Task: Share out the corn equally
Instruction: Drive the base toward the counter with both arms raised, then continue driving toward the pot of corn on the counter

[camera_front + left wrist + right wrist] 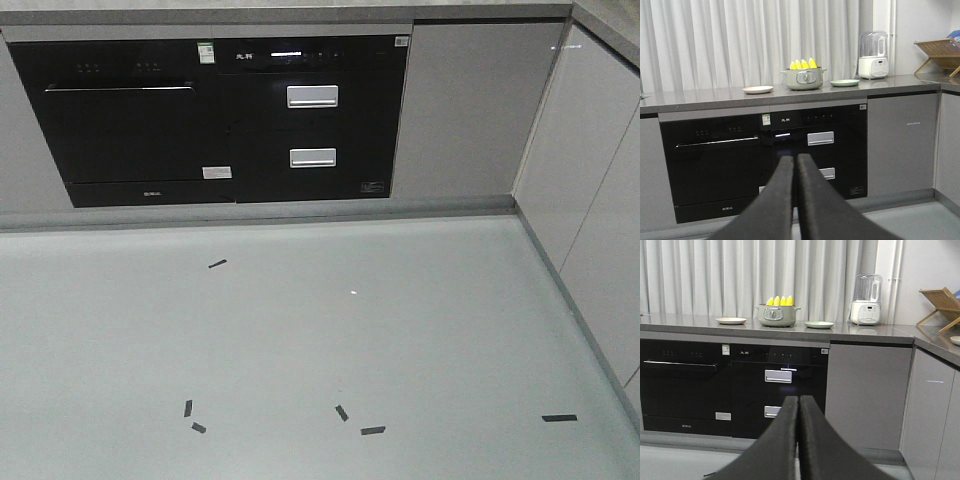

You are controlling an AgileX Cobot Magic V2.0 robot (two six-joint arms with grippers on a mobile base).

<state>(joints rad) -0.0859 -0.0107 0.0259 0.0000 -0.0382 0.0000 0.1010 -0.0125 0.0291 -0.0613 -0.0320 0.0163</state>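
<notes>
Long grey stone countertop [700,95] is seen w/ round grey-green pot [804,80] set on it, betw. cream plate [758,89] & pale-green plate [844,83]. Yellow corn cobs [803,64] are stood tips-up in pot. Left black gripper [795,162] & right black gripper [798,401] are pressed fully together, nothing held.

Yellow corn [802,64] — grey-green pot [803,79], cream plate [758,89], pale green plate [844,83] — black oven [715,165], grey counter [700,95].

left gripper [794,160] and right gripper [798,400] both held level, jaws pressed fully together.
</notes>
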